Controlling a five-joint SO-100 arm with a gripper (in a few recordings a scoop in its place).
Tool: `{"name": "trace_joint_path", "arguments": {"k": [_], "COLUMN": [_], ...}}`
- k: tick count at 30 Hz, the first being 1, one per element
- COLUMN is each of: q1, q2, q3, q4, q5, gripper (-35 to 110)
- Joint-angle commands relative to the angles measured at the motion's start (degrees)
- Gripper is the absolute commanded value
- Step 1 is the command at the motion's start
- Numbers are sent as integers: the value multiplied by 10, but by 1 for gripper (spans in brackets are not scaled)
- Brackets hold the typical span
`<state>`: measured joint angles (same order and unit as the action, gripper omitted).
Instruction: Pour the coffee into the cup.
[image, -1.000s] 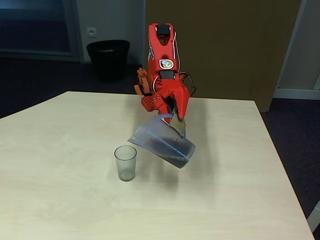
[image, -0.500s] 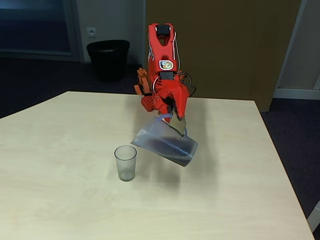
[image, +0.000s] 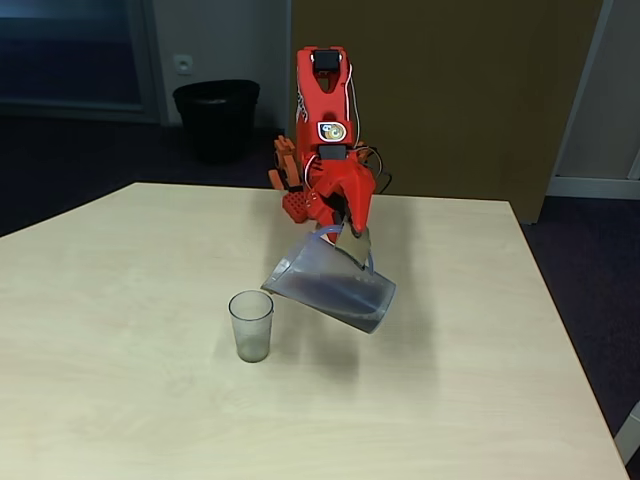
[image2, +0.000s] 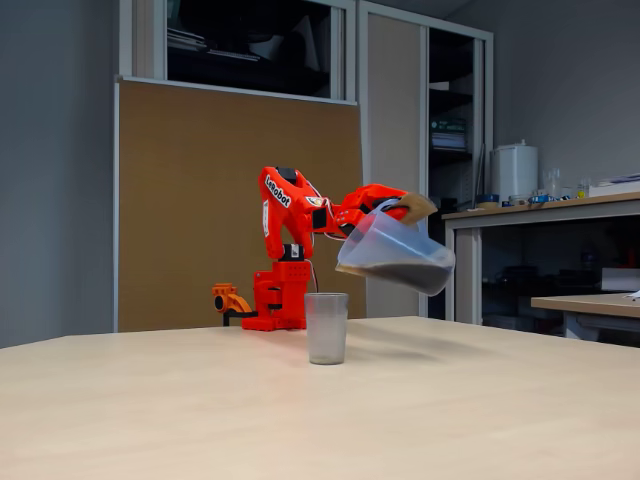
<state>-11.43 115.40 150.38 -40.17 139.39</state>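
The pitcher (image: 330, 285), gripped at its handle by the closed claw (image: 350, 235), is held tilted above mid-table; the coffee (image2: 405, 275) is judged unpoured; the cup (image: 251, 325) appears empty.

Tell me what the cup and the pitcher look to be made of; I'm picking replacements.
The cup: seemingly thin clear plastic, faintly grey, smooth; the table shows through it. The pitcher: translucent, frosted-looking plastic, likely; the coffee shows dark through its wall. The gripper grips its handle.

An office: pale meeting table (image: 480, 400), black waste bin (image: 216, 118), brown partition board (image2: 230, 200), glazed cabinets (image2: 425, 150) and desks (image2: 540, 215) behind.
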Motion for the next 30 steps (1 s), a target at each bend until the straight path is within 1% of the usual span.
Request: {"name": "trace_joint_path", "arguments": {"k": [1, 30], "q1": [1, 15], "q2": [8, 4], "q3": [-12, 5], "q4": [-25, -85], "q5": [18, 90], "gripper": [0, 0]}}
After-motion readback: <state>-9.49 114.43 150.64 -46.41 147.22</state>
